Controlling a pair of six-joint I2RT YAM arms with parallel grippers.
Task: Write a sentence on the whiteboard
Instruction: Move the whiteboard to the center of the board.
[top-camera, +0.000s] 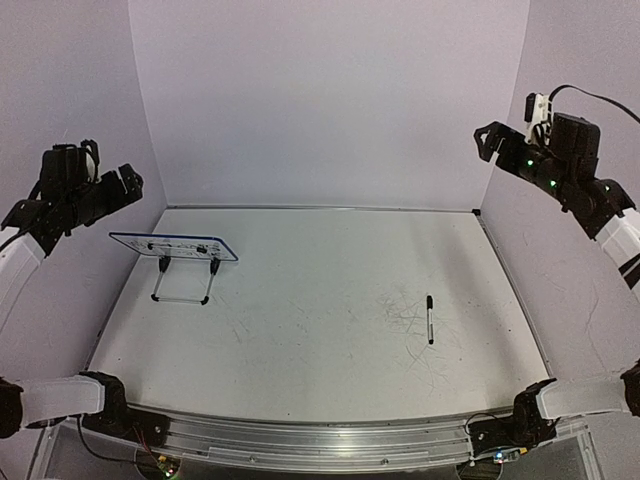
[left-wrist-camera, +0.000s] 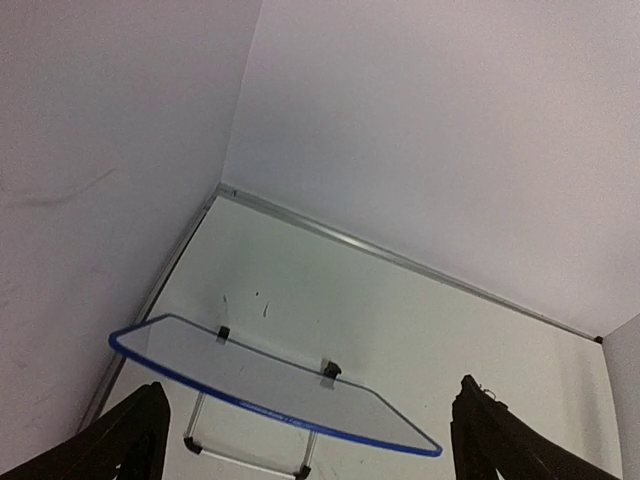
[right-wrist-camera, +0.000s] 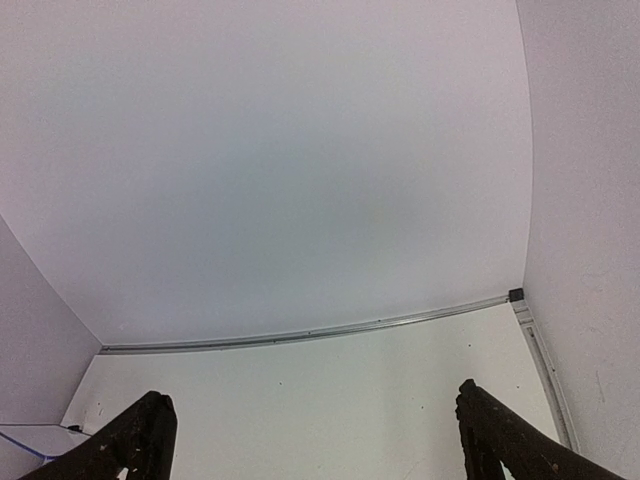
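The whiteboard, a small white board with a thin blue rim, stands on its wire stand at the table's left; its blank face shows in the left wrist view and one corner in the right wrist view. A black marker pen lies flat on the table at the right. My left gripper hangs open high above and left of the board, nothing between its fingers. My right gripper is raised at the far right, open and empty, well above the pen.
White walls close in the table at the back and both sides, with a metal strip along the back edge. Scuff marks surround the pen. Both arm bases sit at the near edge.
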